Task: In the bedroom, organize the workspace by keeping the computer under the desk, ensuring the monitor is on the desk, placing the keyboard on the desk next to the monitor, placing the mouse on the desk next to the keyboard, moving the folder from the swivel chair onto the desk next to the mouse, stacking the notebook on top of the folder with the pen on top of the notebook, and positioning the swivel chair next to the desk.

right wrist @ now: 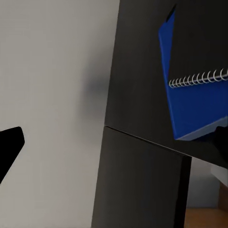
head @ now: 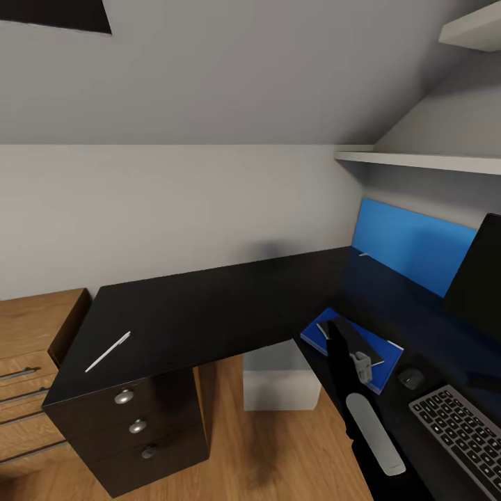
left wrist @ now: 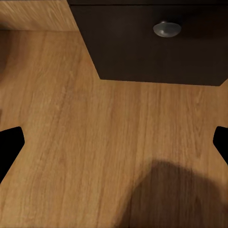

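Right arm: reaches forward over the desk's (head: pixel 209 306) inner corner, forearm raised.
Right gripper (head: pixel 360 367): jaws spread, nothing between them.
Left gripper (left wrist: pixel 114 142): jaws wide apart, empty, facing the floor.

The L-shaped black desk (head: pixel 209 306) is seen from above, silver-knobbed drawers at its left end. The white pen (head: pixel 108 351) is laid slantwise near that end, well apart from everything else. The blue folder (head: pixel 381 356) is laid flat on the right wing with the dark notebook (head: pixel 355 339) on top. The black mouse (head: pixel 410 378) is parked between folder and keyboard (head: pixel 465 431). The monitor (head: pixel 480 278) is stood behind, and the grey computer (head: pixel 278 379) is tucked under the desk.
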Tool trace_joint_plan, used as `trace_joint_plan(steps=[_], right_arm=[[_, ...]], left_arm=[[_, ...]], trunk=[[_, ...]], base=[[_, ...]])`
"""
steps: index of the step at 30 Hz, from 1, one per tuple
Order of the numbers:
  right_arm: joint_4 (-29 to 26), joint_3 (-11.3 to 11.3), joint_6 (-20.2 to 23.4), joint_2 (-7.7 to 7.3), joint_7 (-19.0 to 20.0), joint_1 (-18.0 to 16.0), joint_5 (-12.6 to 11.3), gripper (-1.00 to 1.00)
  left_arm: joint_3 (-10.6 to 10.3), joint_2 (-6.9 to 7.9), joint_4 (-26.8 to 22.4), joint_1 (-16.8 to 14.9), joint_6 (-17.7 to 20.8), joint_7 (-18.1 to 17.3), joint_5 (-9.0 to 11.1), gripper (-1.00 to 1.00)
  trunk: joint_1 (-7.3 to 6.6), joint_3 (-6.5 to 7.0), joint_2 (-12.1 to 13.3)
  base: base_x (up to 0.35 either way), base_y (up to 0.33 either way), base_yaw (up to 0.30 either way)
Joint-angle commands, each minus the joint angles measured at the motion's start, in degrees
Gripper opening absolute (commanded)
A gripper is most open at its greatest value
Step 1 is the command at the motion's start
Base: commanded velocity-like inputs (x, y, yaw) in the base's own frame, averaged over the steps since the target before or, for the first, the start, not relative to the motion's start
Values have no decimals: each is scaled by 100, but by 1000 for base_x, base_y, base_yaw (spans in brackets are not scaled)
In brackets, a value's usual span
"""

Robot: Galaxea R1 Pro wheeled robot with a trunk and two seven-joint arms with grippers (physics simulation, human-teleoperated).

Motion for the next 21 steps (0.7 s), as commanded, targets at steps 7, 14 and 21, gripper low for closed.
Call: trace_joint_plan(steps=[7, 14, 21], right_arm=[[1, 20, -72, 11, -12, -3, -34, 100], [2, 26, -87, 17, -9, -3, -17, 100], [3, 102, -237, 23, -40, -3, 45, 100]], left_arm=[[-39, 10, -6, 0, -29, 43, 60, 100], [-43, 0, 60, 0, -29, 43, 56, 100], [-44, -36, 312, 0, -34, 49, 56, 100]], trunk=[[0, -2, -3], [0, 33, -3], [0, 77, -3]], base=[[0, 0, 6], [0, 0, 124], [0, 0, 188]])
